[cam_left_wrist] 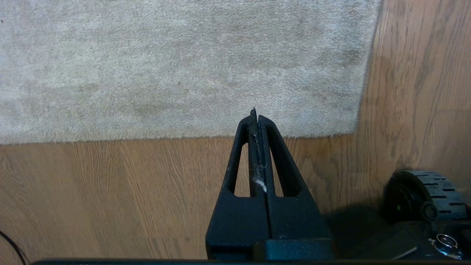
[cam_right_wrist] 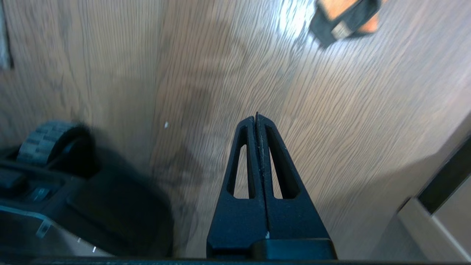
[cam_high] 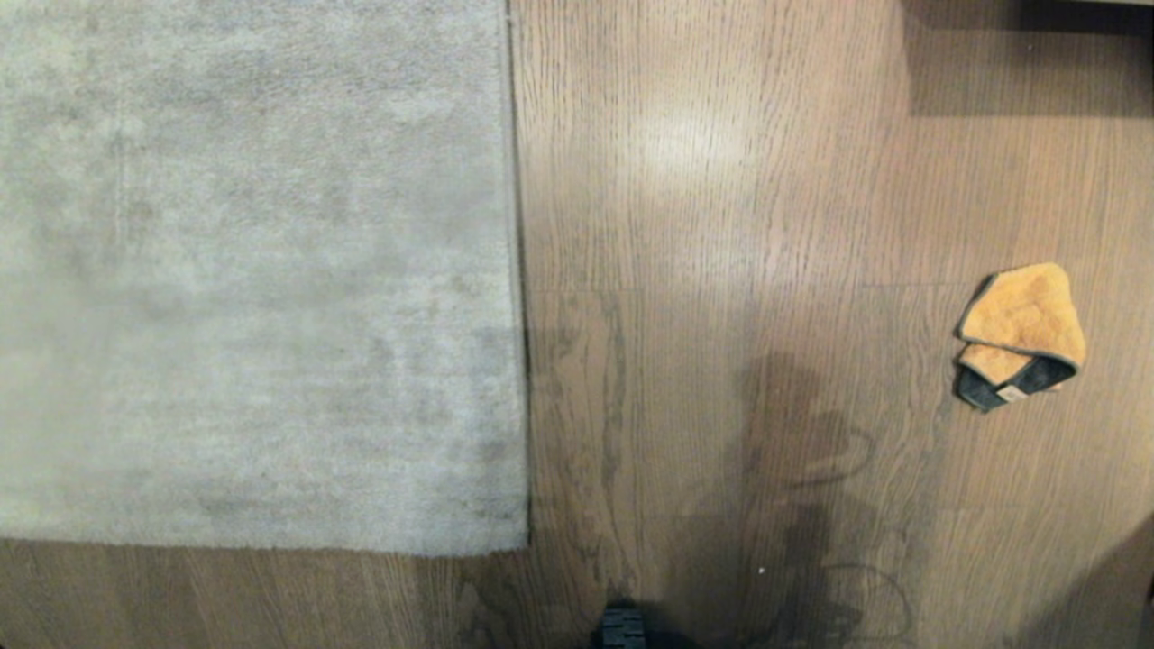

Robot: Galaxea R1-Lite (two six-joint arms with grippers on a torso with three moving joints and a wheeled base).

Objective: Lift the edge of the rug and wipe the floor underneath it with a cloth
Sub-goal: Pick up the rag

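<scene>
While the rug edge (cam_high: 516, 270) lies flat on the floor (cam_high: 721, 225), its straight border runs up the middle of the head view and ends in a corner at lower centre. Cloth (cam_high: 1023, 335): folded, orange-tan with a dark trim, on bare planks well apart from the rug, off to the robot's right. Left tool (cam_left_wrist: 256, 116): clenched, empty, a wisp of lint caught between its fingers, hovering over the planks just beside the rug corner. Right tool (cam_right_wrist: 256, 117): clenched, empty, above bare floor, pointed roughly toward the cloth but well short of it. Base wheel (cam_left_wrist: 427, 191) visible near the left arm.
</scene>
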